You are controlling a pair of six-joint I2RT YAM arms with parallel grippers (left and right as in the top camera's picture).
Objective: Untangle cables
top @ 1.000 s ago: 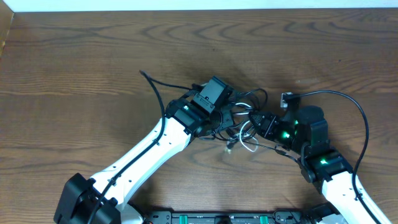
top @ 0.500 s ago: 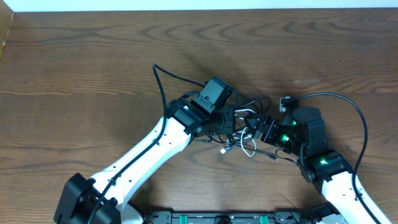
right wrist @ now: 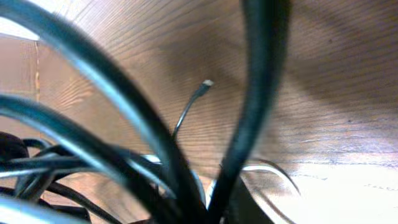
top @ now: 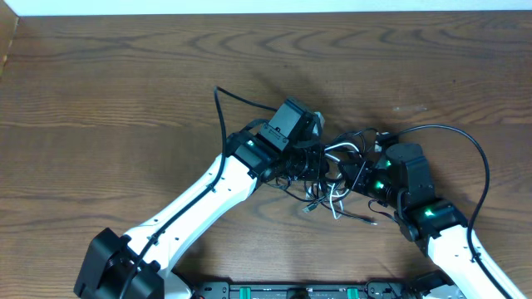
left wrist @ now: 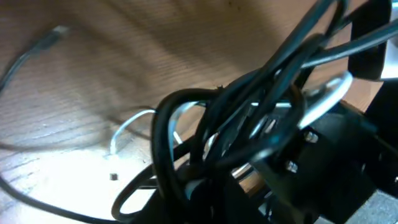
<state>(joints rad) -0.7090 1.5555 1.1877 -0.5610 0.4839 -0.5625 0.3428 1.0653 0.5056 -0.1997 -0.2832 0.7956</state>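
A tangle of black and white cables [top: 331, 170] lies at the table's middle, between my two grippers. My left gripper [top: 309, 156] is at the tangle's left side and is slightly open and opening at a bunch of black cables [left wrist: 249, 118], which sit tight against its jaws [left wrist: 239, 186]. My right gripper [top: 353, 174] is at the tangle's right side. Black cables [right wrist: 261, 93] rise straight out of its jaws [right wrist: 214, 205], so it looks shut on them. A white cable [top: 334, 199] loops out below the tangle.
The left arm's own black cable loops up and left of the left gripper. Another black cable [top: 485, 162] arcs wide around the right arm. A loose plug end [right wrist: 205, 83] lies on the wooden table [top: 125, 100]. The table's far edge [top: 266, 12] is at the top.
The left gripper has pulled its cables to the right, and the left arm's own black cable has moved rightward with the arm. The right gripper has shifted slightly right and down. The tangle has bunched up between them.
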